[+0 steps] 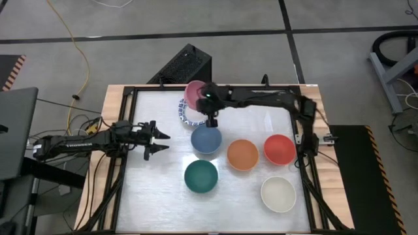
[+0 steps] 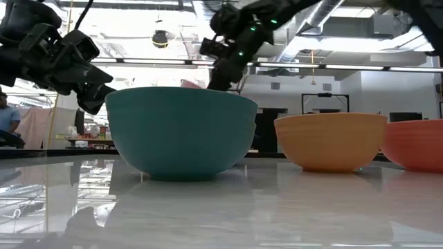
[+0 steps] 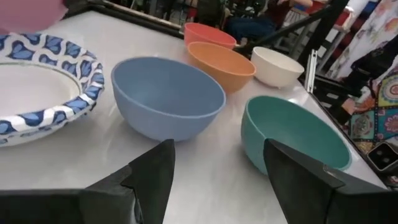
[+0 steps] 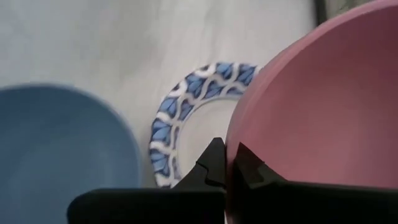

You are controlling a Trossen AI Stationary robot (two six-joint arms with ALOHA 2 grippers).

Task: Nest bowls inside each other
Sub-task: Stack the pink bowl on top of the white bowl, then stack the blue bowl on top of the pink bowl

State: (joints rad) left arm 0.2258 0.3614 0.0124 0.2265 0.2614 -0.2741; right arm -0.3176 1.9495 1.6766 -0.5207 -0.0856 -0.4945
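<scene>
Overhead, the right gripper (image 4: 227,163) clamps the plain pink bowl's (image 4: 323,118) rim above the blue-patterned white bowl (image 1: 185,112) near the table's (image 1: 130,189) far edge. Just beside stands the plain blue bowl (image 1: 206,140). Left gripper (image 1: 161,142) waits apart near the left edge.

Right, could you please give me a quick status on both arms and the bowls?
Right gripper shut on pink bowl rim, above blue-rimmed bowl. Left gripper open, waiting at table's left. Nothing in the way.
</scene>
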